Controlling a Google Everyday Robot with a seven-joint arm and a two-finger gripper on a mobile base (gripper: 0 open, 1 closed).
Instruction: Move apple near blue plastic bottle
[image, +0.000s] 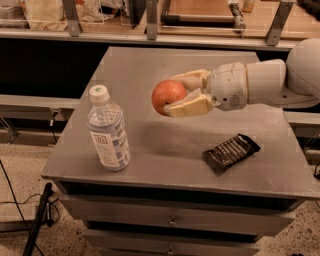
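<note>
The red-orange apple (167, 96) is held in my gripper (184, 95), whose cream fingers (190, 106) are shut on it from the right. The apple hangs in the air above the middle of the grey table (150, 65). The blue plastic bottle (107, 130) stands upright with its white cap near the table's front left edge. The apple is to the right of the bottle and lower than its cap, apart from it.
A flat black snack wrapper (231, 152) lies on the table at the front right. My white arm (270, 82) reaches in from the right. Shelving with bags and boxes runs behind the table. Drawers are below the table top.
</note>
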